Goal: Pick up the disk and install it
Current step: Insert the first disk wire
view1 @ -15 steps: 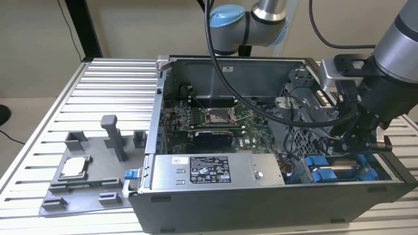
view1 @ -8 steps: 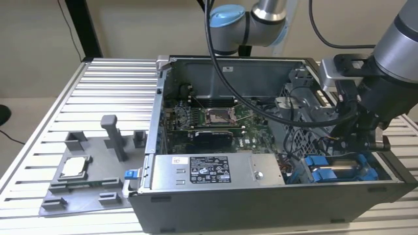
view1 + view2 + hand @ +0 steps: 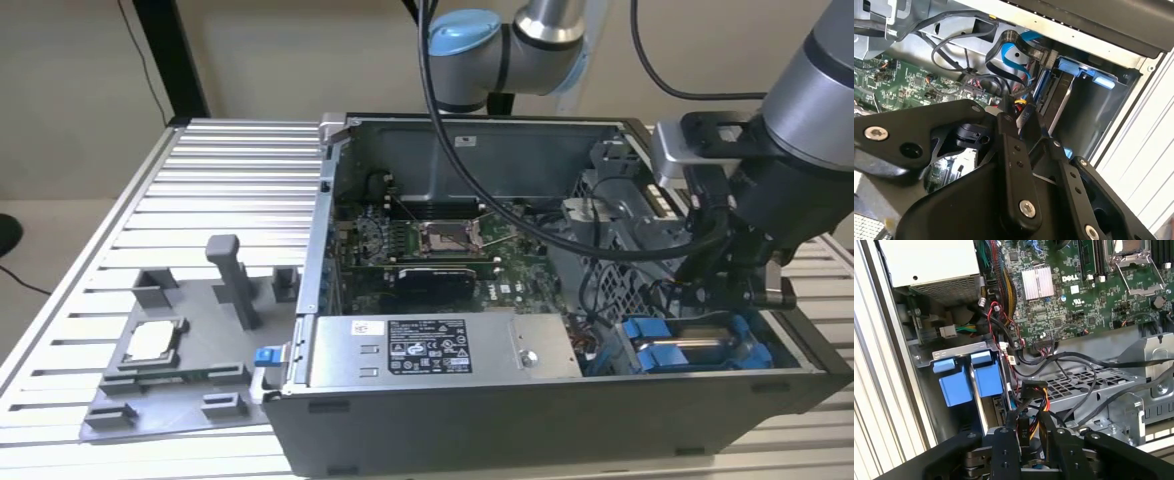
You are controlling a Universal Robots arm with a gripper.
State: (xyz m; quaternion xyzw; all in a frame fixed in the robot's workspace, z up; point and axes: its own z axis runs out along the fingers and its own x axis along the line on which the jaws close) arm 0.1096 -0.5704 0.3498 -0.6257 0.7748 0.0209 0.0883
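Note:
The disk (image 3: 980,407) stands on edge in the drive bay at the computer case's front corner on the exterior view's right. Blue carrier tabs (image 3: 973,380) flank its silver edge. In the exterior view the disk's blue frame (image 3: 694,345) lies just below my gripper (image 3: 727,290). In the first wrist view my gripper (image 3: 1026,452) is right beside the bay. Its two black fingers (image 3: 1004,450) are shut on a black cable connector (image 3: 1025,432) with red, yellow and black wires. The second wrist view shows the disk (image 3: 1059,102) beyond the fingers (image 3: 1013,150).
A large grey box (image 3: 427,345) with a black label fills the case's front. The green motherboard (image 3: 427,240) lies behind it, and loose black cables (image 3: 1089,385) cross a perforated cage. Left of the case, a grey fixture plate (image 3: 174,370) carries a small silver chip (image 3: 151,340).

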